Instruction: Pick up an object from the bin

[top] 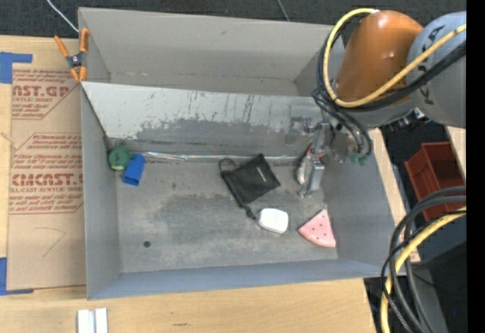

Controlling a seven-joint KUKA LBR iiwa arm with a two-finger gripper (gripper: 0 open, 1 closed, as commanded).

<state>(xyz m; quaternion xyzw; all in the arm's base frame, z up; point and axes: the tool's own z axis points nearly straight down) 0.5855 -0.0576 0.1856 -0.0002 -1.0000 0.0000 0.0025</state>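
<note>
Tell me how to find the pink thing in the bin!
Look in the grey bin, at the lower right corner of its floor, just below the gripper. A pink wedge lies there, next to a white oval. It is the only pink thing, pointed and dotted like a melon slice.

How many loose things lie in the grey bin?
5: green lump and blue block at the left wall, black pouch in the middle, white oval and pink wedge at front right. The gripper may hide more.
</note>
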